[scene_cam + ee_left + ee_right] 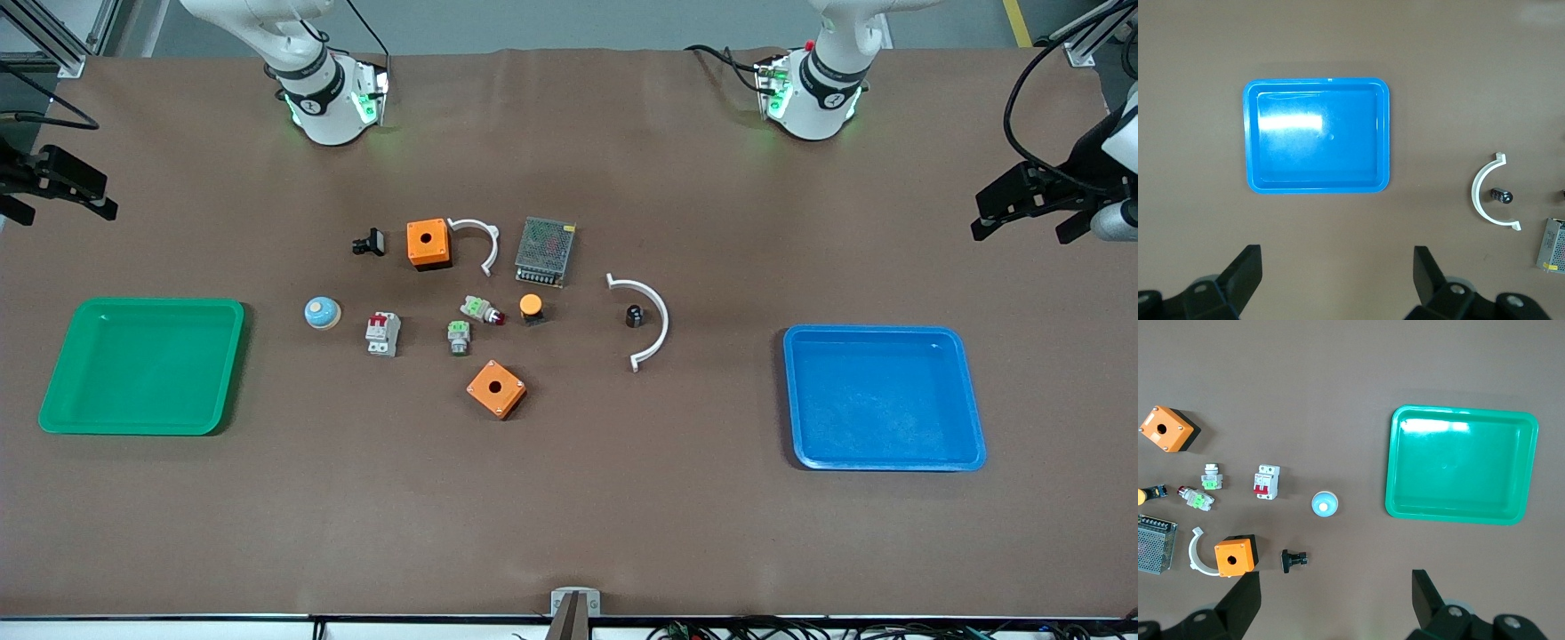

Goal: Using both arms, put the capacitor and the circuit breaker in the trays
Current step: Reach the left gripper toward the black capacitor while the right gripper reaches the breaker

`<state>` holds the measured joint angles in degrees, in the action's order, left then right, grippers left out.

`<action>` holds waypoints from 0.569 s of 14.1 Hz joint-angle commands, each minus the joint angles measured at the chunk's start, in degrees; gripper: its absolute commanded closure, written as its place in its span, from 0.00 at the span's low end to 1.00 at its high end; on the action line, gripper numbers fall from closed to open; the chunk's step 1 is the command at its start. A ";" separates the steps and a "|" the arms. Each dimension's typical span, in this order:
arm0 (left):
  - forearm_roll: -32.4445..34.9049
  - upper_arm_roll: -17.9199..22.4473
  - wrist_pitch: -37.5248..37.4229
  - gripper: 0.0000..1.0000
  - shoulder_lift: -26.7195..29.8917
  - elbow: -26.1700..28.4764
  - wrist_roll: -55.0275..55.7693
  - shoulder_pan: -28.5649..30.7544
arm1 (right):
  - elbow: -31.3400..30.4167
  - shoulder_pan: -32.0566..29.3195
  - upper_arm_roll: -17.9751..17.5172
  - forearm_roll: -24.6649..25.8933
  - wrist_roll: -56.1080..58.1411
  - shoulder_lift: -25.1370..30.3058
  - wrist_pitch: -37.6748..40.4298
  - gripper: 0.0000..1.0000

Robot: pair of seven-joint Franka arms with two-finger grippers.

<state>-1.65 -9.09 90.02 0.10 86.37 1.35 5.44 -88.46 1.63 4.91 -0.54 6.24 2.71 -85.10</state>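
Still untouched, the parts lie clustered mid-desk (569, 533) while we wait with both arms drawn back to the ends. Our left gripper (1338, 280) hangs over the blue tray (1317, 187) and our right gripper (1337, 603) over the bare brown surface between the parts and the green tray (1461, 518); the fingers of each are spread wide and hold nothing. The capacitor (635, 316) sits inside the curve of a white plastic arc (653, 320), toward the left arm's end, though we cannot quite tell whether the two touch. The circuit breaker (383, 334) lies flat beside a round blue knob (322, 313), toward the right arm's end. That split suggests why two arms are called for: each part rests nearer one arm and one tray. Both trays stand empty, so we judge no placing has begun.
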 commanded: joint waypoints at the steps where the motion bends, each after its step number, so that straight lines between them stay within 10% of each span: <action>1: -0.46 -0.14 -0.72 0.00 0.25 -0.32 -0.29 -0.08 | -1.27 -0.13 0.10 0.01 0.52 1.24 -0.59 0.00; 8: -0.90 -1.19 -0.72 0.00 -2.20 -0.23 0.41 -1.48 | -0.83 -0.22 0.19 0.10 0.52 1.24 -0.33 0.00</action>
<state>-1.68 -9.66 89.89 -0.76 86.47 1.35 4.84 -88.46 1.62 5.06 -0.54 6.24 2.71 -85.14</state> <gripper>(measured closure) 0.000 0.000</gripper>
